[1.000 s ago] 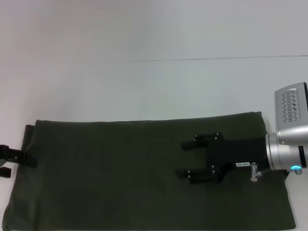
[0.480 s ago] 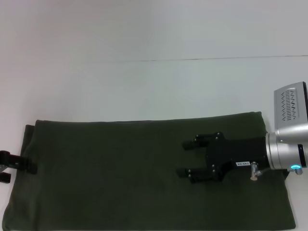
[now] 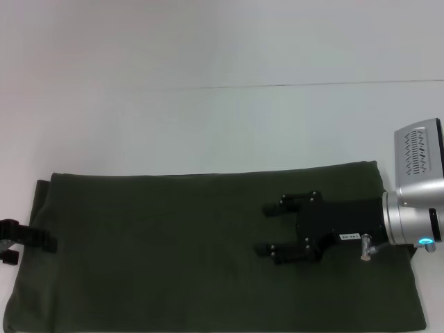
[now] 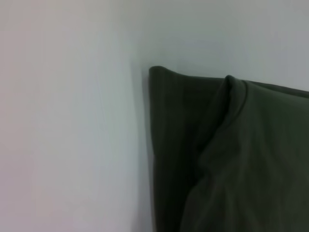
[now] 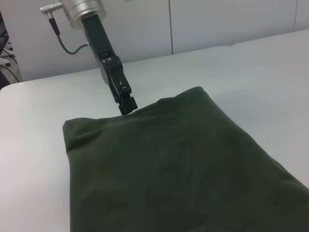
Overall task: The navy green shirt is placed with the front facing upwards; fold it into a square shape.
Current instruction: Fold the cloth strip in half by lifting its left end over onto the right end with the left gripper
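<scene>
One navy green shirt lies flat on the white table as a wide folded rectangle with no print showing; its near edge runs off the head view. In the left wrist view, one corner shows stacked layers with a raised fold.

Two grippers are present. The right gripper is over the shirt's right half, fingers spread and holding nothing. The left gripper sits at the shirt's left edge — it is open.

Beyond the far edge, bare table extends.
</scene>
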